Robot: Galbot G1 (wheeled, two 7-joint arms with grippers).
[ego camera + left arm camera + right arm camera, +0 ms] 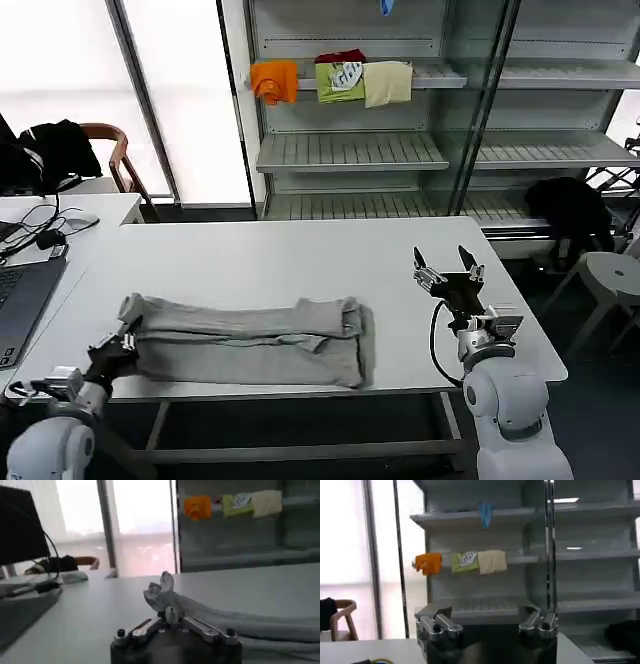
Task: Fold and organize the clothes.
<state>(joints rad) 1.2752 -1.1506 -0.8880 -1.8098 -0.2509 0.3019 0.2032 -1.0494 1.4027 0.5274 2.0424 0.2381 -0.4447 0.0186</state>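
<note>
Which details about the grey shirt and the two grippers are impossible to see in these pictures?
- Grey shirt: its print or collar, head view; folded inward.
- Left gripper: its grasp on the shirt's end, head view; too small. Left wrist view: gripper body cut off at the edge.
- Right gripper: open above the table; nothing hidden.

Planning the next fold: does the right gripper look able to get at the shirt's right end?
Probably yes. The right gripper hovers open over bare table beside the shirt, with nothing between them.
</note>
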